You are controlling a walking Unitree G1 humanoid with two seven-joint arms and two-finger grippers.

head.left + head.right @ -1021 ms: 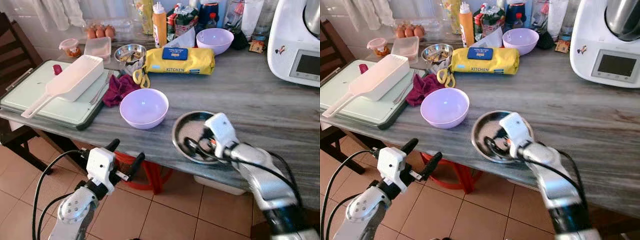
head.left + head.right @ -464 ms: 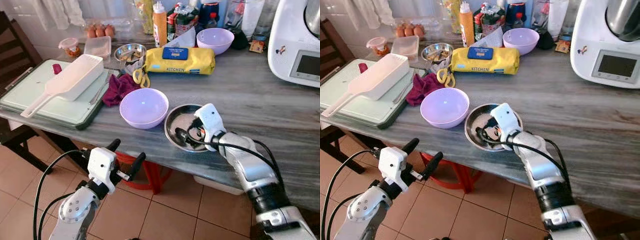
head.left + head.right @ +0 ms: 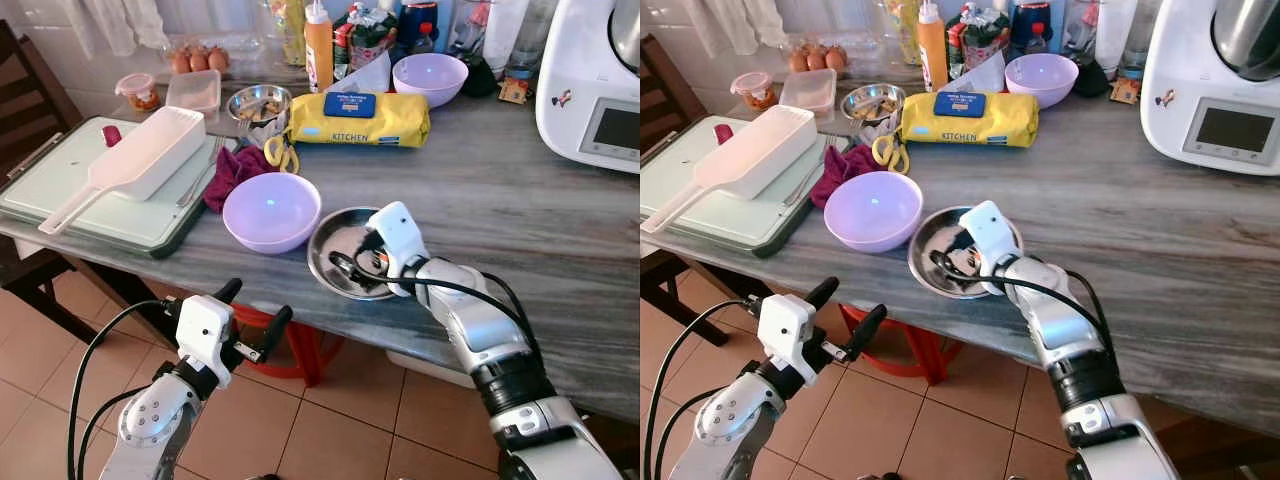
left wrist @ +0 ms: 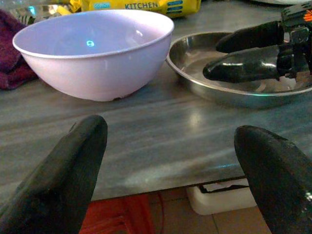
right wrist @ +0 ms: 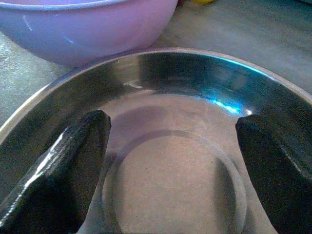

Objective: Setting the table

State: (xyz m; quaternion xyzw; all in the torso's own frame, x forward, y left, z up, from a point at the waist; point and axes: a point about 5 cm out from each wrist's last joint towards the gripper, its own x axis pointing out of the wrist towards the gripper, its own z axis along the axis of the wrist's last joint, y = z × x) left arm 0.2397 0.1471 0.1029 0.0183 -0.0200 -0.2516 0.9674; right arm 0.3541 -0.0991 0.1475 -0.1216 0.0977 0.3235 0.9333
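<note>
Fingers, right: spread apart inside the steel plate [image 3: 345, 258], both black fingers [image 5: 63, 165] lying over its bottom, gripping nothing; the right gripper [image 3: 355, 262] reaches in from the plate's near right side.
Fingers, left: also parted and holding nothing; the left gripper [image 3: 252, 318] is held just in front of the counter's front edge, over the tiled floor [image 3: 330, 430].
Counter: grey marbled counter [image 3: 520, 200] carrying everything below.
Kitchen machine: white appliance [image 3: 595, 85] with a screen, at the far right of the counter.
Tray: pale green tray [image 3: 60, 185] at the left end, with a white long-handled container [image 3: 135, 165] lying across it.
Yellow pack: yellow packet marked KITCHEN [image 3: 360, 118], behind the two dishes.
Near bowl: lilac bowl [image 3: 271, 211], upright, just left of the steel plate, their rims touching or all but touching; I cannot tell which.
Steel plate: shallow and round, near the counter's front edge, between the near bowl and the right arm.
Far bowl: second lilac bowl [image 3: 430, 78], at the back, well apart from the first.
Cloth: dark red cloth [image 3: 232, 172], bunched between the tray and the near bowl.
Small steel bowl: small steel bowl [image 3: 260, 103], left of the yellow pack.
Scissors: yellow-handled scissors [image 3: 279, 153], just in front of it.
Eggs: brown eggs [image 3: 198, 60] at the back left.
</note>
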